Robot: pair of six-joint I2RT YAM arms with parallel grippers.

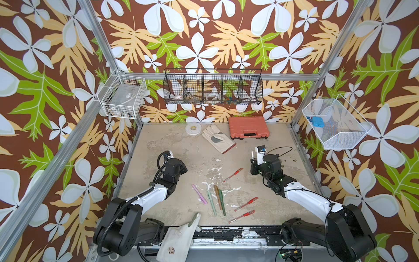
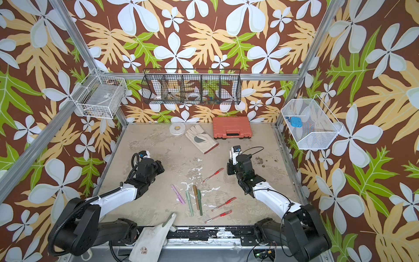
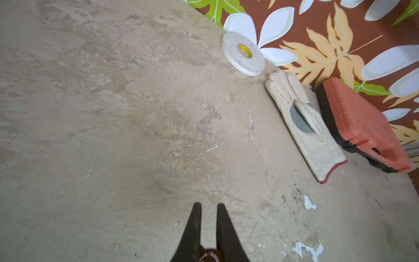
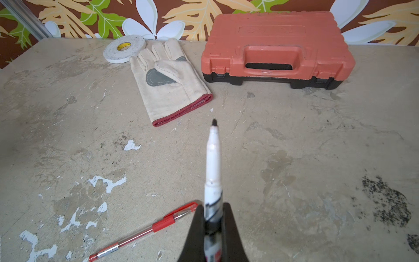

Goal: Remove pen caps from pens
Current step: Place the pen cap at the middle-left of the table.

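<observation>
My right gripper [image 4: 212,207] is shut on a white marker [image 4: 213,158], held off the table with its black tip bare and pointing at the back wall; it shows in both top views [image 1: 252,156]. My left gripper [image 3: 209,205] hovers over bare table, jaws nearly together, with a dark red pen cap [image 3: 209,255] pinched deep between them. On the table lie capped pens: a red gel pen [image 1: 233,175] [image 4: 145,231], pink [image 1: 199,193], pale green [image 1: 212,203], brown [image 1: 218,197], dark green [image 1: 222,202] and two more red gel pens [image 1: 246,204] [image 1: 241,216].
Along the back edge sit a white tape roll [image 1: 193,129], a cream work glove [image 1: 218,138] and an orange tool case [image 1: 248,127]. Another glove [image 1: 181,236] hangs over the front rail. Wire baskets [image 1: 213,87] are mounted on the walls.
</observation>
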